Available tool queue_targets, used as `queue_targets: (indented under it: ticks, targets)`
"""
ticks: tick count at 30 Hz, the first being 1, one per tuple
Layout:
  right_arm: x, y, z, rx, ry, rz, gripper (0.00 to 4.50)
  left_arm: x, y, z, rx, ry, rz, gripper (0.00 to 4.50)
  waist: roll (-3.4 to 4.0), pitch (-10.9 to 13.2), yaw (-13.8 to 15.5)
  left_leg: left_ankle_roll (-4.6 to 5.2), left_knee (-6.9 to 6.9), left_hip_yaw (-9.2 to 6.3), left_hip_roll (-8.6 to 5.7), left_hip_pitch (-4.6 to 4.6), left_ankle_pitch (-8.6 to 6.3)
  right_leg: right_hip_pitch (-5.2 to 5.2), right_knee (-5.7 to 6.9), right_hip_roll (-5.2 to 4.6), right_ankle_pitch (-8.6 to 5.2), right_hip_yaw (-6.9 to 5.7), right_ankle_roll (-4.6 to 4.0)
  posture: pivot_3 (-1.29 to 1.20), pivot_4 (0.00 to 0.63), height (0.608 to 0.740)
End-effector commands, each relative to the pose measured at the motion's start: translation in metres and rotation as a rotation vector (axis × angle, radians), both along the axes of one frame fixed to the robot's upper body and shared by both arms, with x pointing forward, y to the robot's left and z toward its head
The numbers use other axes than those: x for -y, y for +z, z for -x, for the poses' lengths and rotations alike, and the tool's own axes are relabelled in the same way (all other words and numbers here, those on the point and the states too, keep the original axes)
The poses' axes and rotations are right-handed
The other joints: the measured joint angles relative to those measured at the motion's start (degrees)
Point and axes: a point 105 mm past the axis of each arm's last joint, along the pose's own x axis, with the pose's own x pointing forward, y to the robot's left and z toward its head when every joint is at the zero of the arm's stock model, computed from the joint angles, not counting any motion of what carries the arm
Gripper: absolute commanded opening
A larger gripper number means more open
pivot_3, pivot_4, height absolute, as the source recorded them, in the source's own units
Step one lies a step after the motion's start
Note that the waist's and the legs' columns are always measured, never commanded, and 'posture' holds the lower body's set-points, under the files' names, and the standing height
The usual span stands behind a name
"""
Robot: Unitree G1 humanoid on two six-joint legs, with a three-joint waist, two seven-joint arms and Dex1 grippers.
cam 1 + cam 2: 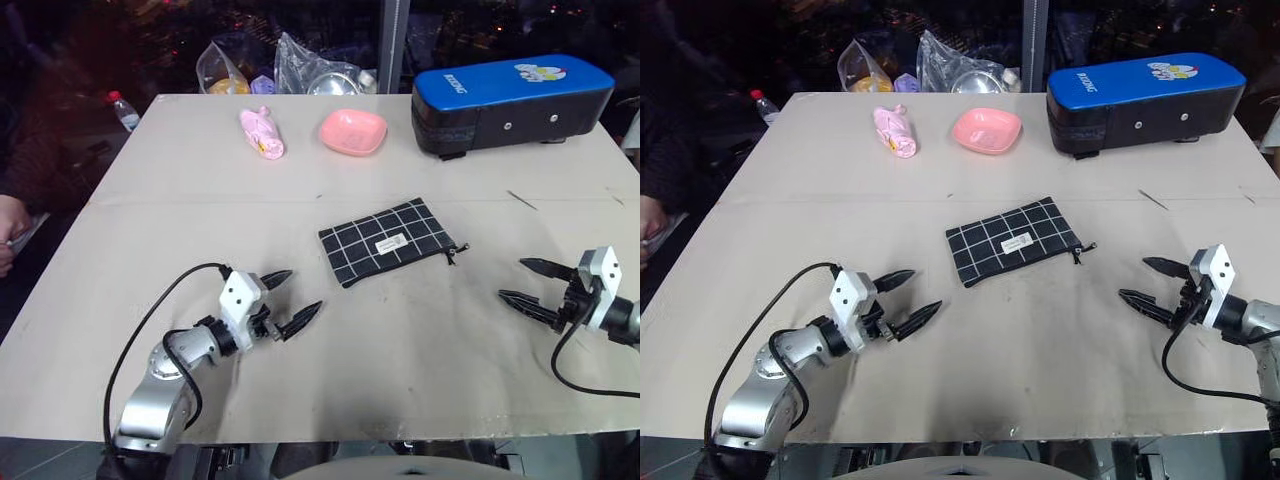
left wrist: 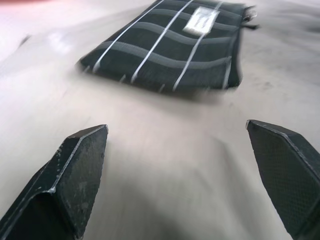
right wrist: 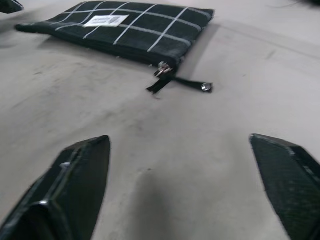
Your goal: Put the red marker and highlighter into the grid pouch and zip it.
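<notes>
Flat black fabric grid pouch point(image 1: 391, 241) lies on the beige table point(image 1: 400, 340).
Left gripper point(image 1: 290, 300) and right gripper point(image 1: 525, 282) flank it, fingers spread, empty.

At the left edge of the head views a person's hand point(image 1: 10, 232) is cut off, the arm lost in the dark. The bottle point(image 1: 124, 110) at upper left is half hidden behind the surface point(image 1: 420, 340) edge. Clear bags point(image 1: 300, 68) at top centre hold a yellow-orange item and a silver metal bowl. The right arm runs off the right edge. The pouch point(image 2: 165, 50) is blurred in the left wrist view, its label point(image 2: 200, 21) unreadable. What the pouch holds cannot be seen.
</notes>
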Motion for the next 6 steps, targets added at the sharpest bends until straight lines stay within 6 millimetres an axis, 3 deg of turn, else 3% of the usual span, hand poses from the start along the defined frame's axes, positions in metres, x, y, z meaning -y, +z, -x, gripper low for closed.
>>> queue_targets:
  ticks: [1, 6]
  targets:
    - [0.005, 0.0059, -0.0022, 0.051, 0.021, 0.012, 4.39, 0.0005, 0.0109, 0.0069, 0.027, 0.023, 0.018, 4.5, 0.0, 0.0, 0.04, 0.0, -0.01, 0.03, -0.01, 0.01, 0.0, 0.0, 0.0, -0.02, 0.0, 0.03, 0.0, 0.0, 0.15, 0.726]
    - [0.0076, 0.0033, -0.0067, 0.065, 0.036, 0.014, 4.39, 0.004, 0.0051, 0.0132, 0.02, 0.053, -0.013, 4.5, 0.0, 0.0, 0.0, -0.01, -0.04, 0.05, 0.01, 0.04, 0.0, 0.0, -0.01, -0.1, -0.01, 0.05, -0.02, 0.0, 0.15, 0.726]
